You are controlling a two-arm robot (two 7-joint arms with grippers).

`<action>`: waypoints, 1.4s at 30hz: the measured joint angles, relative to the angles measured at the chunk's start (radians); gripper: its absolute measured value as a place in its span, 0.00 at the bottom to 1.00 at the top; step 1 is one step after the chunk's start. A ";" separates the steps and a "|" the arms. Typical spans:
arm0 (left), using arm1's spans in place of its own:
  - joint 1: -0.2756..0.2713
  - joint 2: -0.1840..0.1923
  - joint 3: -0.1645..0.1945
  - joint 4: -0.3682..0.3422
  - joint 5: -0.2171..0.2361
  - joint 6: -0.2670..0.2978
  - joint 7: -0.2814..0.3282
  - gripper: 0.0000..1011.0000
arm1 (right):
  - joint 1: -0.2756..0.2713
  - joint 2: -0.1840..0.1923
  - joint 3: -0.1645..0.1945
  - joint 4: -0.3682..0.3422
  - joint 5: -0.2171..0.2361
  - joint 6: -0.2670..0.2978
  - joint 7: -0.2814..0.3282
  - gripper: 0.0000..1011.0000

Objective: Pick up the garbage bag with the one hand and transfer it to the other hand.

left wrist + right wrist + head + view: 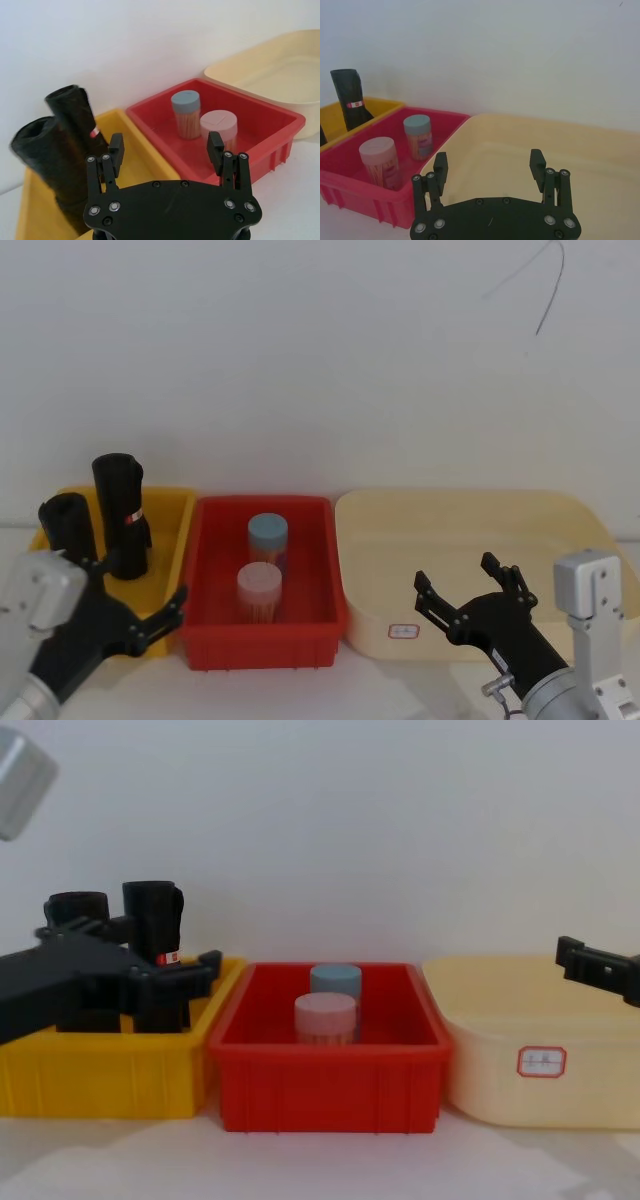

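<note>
Garbage bag stands upright toward the left edge of the yellow bin, just beside the labelled roll, which wears a red-and-white band. The left gripper hovers at the bin's front edge with its jaws spread wide, holding nothing, and its opening faces to the right of both rolls.

The main risk sits right there. The two rolls stand so close that the wide jaws could close on the labelled one, or on both. A finger could also nudge the garbage bag and tip it against the bin wall. Its glossy plastic looks slippery, so a shallow pinch near the top may slide off.

The red bin holds a blue-lidded jar and a pink-lidded jar. Over the front edge of the cream tub, the right gripper waits, open and empty, well apart from the bag. The handover would have to cross the jars, and a low carry could clip them.
</note>
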 joint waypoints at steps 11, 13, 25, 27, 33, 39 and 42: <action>0.046 0.049 -0.093 -0.024 -0.083 0.005 -0.031 0.99 | 0.000 0.000 0.000 0.000 0.000 0.000 0.000 0.99; 0.047 0.052 -0.105 -0.024 -0.093 0.011 -0.034 0.99 | 0.000 0.000 0.000 0.000 0.000 0.000 0.000 0.99; 0.022 0.059 -0.169 0.016 -0.160 0.066 -0.048 0.99 | 0.000 0.000 0.000 0.000 0.000 0.000 0.000 0.99; 0.015 0.058 -0.175 0.026 -0.167 0.076 -0.050 0.99 | 0.000 0.000 0.000 0.000 0.000 0.000 0.000 0.99; -0.006 0.052 -0.181 0.050 -0.179 0.100 -0.057 0.99 | 0.000 0.000 0.000 0.000 0.000 0.000 0.000 0.99; -0.028 0.041 -0.177 0.073 -0.179 0.116 -0.060 0.99 | 0.000 0.000 0.000 0.000 0.000 0.000 0.000 0.99; -0.046 0.032 -0.171 0.092 -0.174 0.125 -0.060 0.99 | 0.000 0.000 0.000 0.000 0.000 0.000 0.000 0.99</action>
